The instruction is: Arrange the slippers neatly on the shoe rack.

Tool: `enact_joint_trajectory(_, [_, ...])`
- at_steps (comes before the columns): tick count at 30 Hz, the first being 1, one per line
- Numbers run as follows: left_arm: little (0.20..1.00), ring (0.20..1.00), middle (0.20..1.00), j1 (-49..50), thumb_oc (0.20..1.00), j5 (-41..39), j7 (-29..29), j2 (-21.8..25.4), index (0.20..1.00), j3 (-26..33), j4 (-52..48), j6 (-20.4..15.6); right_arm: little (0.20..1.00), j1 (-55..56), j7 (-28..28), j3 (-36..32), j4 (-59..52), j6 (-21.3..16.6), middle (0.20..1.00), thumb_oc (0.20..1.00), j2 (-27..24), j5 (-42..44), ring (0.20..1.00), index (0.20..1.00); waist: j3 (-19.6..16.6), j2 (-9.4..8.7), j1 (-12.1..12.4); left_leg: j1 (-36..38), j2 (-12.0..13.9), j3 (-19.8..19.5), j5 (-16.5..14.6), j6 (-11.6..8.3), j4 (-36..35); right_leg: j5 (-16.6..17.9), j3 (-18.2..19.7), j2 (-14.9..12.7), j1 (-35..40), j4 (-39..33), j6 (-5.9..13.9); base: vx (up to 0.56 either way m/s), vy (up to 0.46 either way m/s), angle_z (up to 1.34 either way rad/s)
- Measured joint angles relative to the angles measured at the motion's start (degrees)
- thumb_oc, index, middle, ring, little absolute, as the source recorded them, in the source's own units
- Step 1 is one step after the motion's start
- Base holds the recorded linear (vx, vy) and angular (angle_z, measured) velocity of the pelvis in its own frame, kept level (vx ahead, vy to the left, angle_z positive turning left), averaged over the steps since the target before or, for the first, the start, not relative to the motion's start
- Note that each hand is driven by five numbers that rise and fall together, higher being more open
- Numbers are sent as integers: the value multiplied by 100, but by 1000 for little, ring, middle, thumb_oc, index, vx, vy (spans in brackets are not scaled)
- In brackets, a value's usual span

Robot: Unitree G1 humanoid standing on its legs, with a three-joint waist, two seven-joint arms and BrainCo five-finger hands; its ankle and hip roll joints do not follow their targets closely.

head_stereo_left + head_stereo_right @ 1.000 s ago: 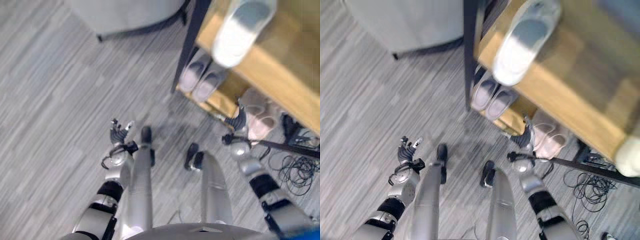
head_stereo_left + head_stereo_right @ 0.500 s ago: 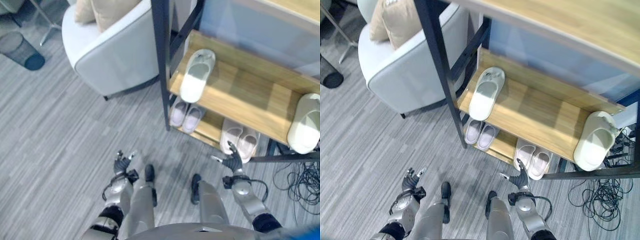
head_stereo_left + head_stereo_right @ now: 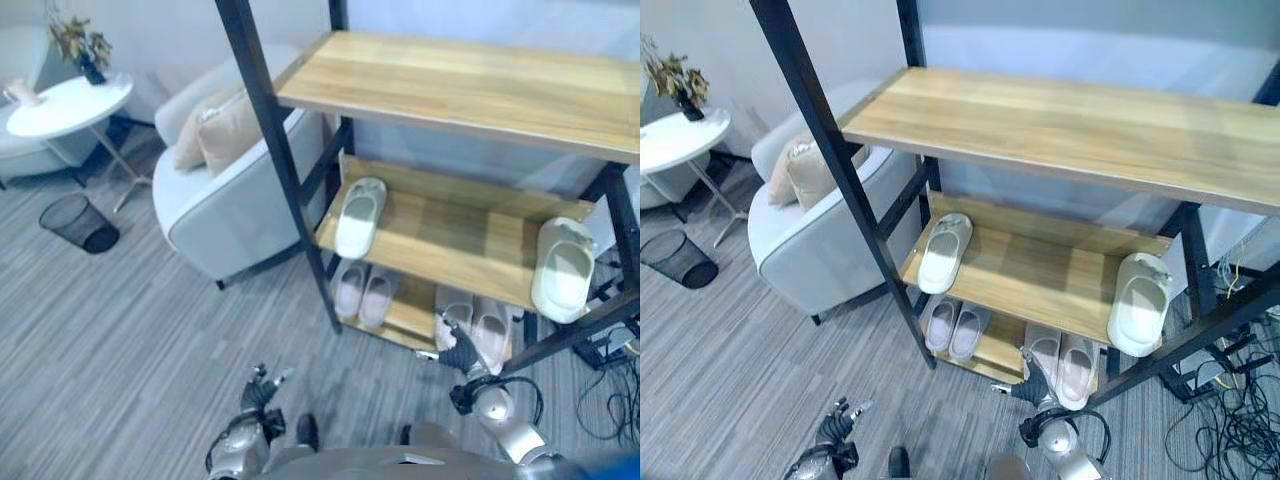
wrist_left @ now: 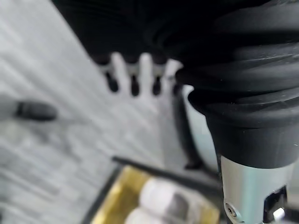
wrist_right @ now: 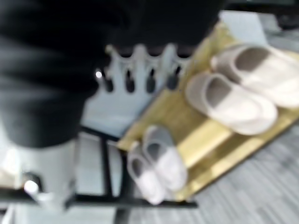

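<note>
The shoe rack (image 3: 285,150) has a black frame and wooden shelves. On its middle shelf one white slipper (image 3: 359,216) lies at the left end and another white slipper (image 3: 562,268) at the right end, overhanging the front edge. On the bottom shelf sit a small lavender pair (image 3: 360,292) and a pale pink pair (image 3: 478,322). My right hand (image 3: 460,352) hovers open just in front of the pink pair (image 5: 243,84), holding nothing. My left hand (image 3: 262,388) is low over the floor, open and empty, its fingers (image 4: 133,74) straight.
A light grey armchair (image 3: 235,200) with beige cushions stands left of the rack. Further left are a round white side table (image 3: 65,105) with a plant and a black wire bin (image 3: 82,222). Cables (image 3: 620,400) lie on the floor at the rack's right end.
The camera has tilted upward, so the rack's top shelf, armchair and side table have come into view. Both hands stay open and empty, the right one still by the pink pair.
</note>
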Motion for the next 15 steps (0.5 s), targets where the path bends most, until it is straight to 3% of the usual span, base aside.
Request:
enact_joint_trajectory(6, [1000,1000,1000,20,1000,774,-109,-26,1000,-229,241,17,1000,329,64,43,-76,-8,1000,1000,-86,-235,1000,1000,-35,93,-8,135,-29,24,64,-25,-87,23,31,-9,111,-50,13,-10,34,-1])
enact_joint_trajectory(9, [1000,1000,1000,177,1000,936,-144,132,1000,-263,-311,-60,1000,454,81,-54,5,-23,1000,1000,-89,-196,1000,1000,7,63,11,155,-45,24,47,-1,-90,10,41,-25,129,-50,37,-7,78,0])
enact_joint_trajectory(12, [1000,1000,1000,-144,1000,1099,-173,29,1000,-267,321,55,1000,560,87,-244,30,-17,1000,1000,-42,-145,1000,1000,33,45,14,183,-79,60,36,2,-78,12,70,-52,130,-32,48,-27,80,-8])
enact_joint_trajectory(15, [1000,1000,1000,-967,1000,1325,-160,110,1000,16,1635,160,1000,414,32,-228,585,-3,1000,1000,-34,-13,1000,1000,249,-202,-146,96,-129,270,-107,-15,233,101,327,-55,40,-39,102,-126,140,-44])
